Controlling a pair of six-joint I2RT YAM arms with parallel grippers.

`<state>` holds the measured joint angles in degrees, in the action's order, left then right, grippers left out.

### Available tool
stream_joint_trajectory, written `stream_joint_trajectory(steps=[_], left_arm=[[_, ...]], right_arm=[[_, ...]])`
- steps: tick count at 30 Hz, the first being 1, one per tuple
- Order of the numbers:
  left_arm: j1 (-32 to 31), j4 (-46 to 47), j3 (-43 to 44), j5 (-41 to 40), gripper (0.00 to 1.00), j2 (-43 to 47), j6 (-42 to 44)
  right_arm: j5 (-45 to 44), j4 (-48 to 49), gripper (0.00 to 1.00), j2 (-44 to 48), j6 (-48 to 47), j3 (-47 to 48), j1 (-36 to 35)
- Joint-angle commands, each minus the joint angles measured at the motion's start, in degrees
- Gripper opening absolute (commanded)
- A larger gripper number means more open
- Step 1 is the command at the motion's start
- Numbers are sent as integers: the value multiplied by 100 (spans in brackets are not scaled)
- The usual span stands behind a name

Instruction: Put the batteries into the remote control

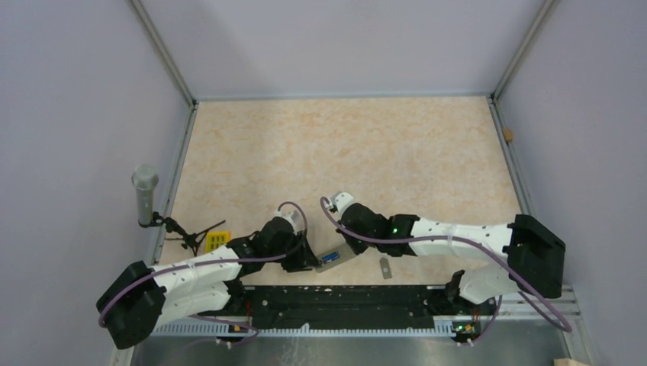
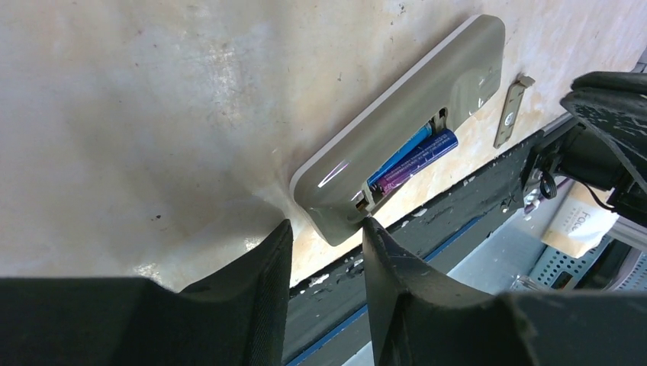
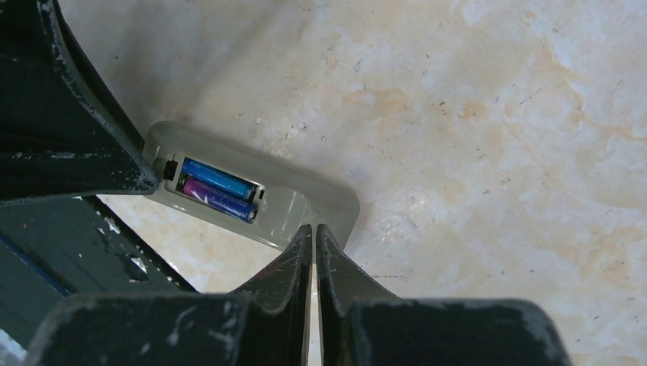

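While the remote control (image 1: 336, 257) lies grey back up on the counter (image 1: 343, 152), its open bay holds the batteries (image 3: 217, 191) side by side. At the remote's bay end the left pincer (image 2: 326, 229) stands partly open, one tip on each side of that end; whether they press it cannot be told. At the remote's far end the right pincer (image 3: 314, 229) is closed tight and empty, tips meeting over the rim. Near the remote lies a small grey cover piece (image 2: 510, 114).
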<state>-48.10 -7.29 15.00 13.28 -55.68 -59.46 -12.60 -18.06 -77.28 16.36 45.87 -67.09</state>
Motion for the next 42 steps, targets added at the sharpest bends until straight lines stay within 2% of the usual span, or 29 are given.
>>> stream_joint_trajectory(steps=[1, 5, 11, 14, 17, 21, 42], left_arm=[[11, 87, 106, -60, 39, -133, 84], [11, 80, 95, -126, 37, -138, 68], [11, 0, 74, -322, 33, 26, 67], [11, 20, 73, -369, 26, 55, 58], [11, 73, 73, -332, 24, 24, 58], [11, 96, 60, -317, 24, -7, 58], [11, 175, 73, -279, 24, -83, 84]], right_arm=[[519, 283, 3, -110, 495, 142, 159], [924, 552, 4, -177, 587, 92, 173], [1406, 614, 10, -282, 725, 106, 190], [1512, 630, 11, -374, 867, 102, 213], [1571, 616, 12, -512, 1021, 164, 240], [1551, 550, 15, -635, 1162, 228, 254], [1392, 608, 15, -817, 1510, 186, 382]])
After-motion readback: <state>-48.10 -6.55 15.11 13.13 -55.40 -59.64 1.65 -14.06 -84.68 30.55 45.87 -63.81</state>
